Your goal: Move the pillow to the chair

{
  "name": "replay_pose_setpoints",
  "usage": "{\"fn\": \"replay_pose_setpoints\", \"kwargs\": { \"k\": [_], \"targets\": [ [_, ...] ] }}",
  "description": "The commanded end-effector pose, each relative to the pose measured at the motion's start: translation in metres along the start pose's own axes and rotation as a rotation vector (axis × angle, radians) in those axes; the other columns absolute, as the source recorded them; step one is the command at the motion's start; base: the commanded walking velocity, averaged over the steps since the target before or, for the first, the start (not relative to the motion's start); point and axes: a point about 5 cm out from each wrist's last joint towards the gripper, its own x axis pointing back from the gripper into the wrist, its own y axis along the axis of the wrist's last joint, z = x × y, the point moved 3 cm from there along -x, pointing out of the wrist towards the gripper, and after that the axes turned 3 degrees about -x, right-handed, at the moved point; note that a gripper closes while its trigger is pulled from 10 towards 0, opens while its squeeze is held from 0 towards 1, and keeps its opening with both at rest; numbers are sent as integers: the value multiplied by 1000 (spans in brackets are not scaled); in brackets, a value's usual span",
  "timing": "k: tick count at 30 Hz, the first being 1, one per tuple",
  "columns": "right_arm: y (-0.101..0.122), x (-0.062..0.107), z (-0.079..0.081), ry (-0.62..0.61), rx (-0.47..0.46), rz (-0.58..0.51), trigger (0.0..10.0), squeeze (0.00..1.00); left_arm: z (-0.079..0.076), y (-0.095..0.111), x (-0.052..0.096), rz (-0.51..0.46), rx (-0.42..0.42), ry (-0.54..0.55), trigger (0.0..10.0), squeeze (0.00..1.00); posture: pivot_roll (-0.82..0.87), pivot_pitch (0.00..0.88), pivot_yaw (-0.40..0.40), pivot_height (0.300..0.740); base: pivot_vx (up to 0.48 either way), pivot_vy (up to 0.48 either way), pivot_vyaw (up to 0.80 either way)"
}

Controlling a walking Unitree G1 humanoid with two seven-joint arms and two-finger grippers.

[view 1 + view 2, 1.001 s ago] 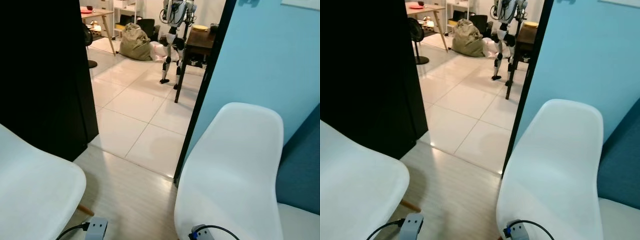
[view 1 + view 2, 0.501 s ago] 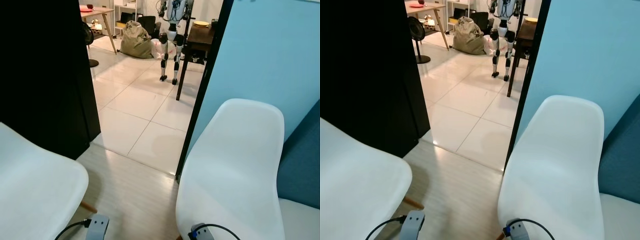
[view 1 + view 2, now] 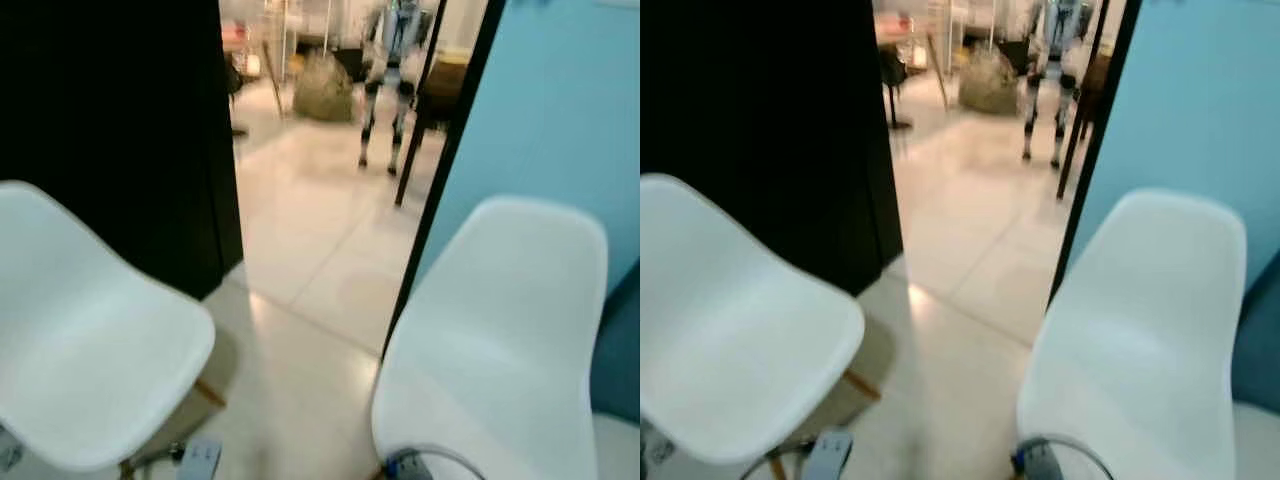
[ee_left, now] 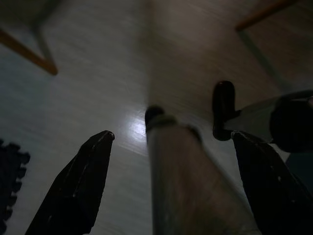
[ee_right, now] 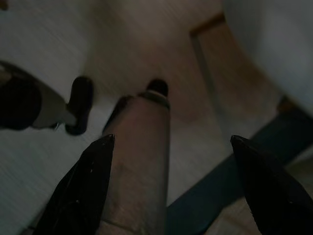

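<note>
With no pillow in sight, both pincers, left pincer (image 4: 168, 142) and right pincer (image 5: 171, 144), hang released over the floor (image 3: 320, 250), so the walk between the two white chairs (image 3: 500, 330) wants steady steps until one appears.

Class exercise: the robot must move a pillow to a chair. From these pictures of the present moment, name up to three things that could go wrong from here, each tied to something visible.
1. The head views are blurred, so the robot may misjudge the gap between the left white chair and the right white chair and bump one.
2. Cables at its wrists could snag a chair leg near the open left gripper.
3. The open right gripper holds nothing, so the pillow must still be found.
</note>
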Motion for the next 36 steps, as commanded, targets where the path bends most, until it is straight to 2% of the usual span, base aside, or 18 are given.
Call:
{"fn": "replay_pose_setpoints", "kwargs": {
  "k": [1, 10, 27, 29, 36],
  "targets": [
    [-7, 0, 3, 6, 5, 25, 10000, 0, 2, 1, 0, -2, -8, 4, 10000, 0, 98, 0, -78, 740, -281, 0, -506],
    [-12, 1, -2, -14, 25, 44, 10000, 0, 1, 0, 0, -1, -1, 4, 10000, 0, 99, 0, -79, 740, -285, 0, -760],
    [-4, 2, -12, -43, 33, 39, 10000, 0, 1, 0, 0, -2, 1, 1, 10000, 0, 89, 0, -76, 740, -284, 0, -756],
    [-11, 2, -11, -45, 30, 48, 10000, 0, 0, 0, 0, -3, 1, -1, 10000, 0, 89, 0, -77, 740, -285, 0, -756],
    [-14, 2, -11, -55, 14, 46, 10000, 0, 1, 0, 0, -3, 0, 0, 10000, 0, 88, 0, -75, 740, -283, 0, -756]
  ]
}}
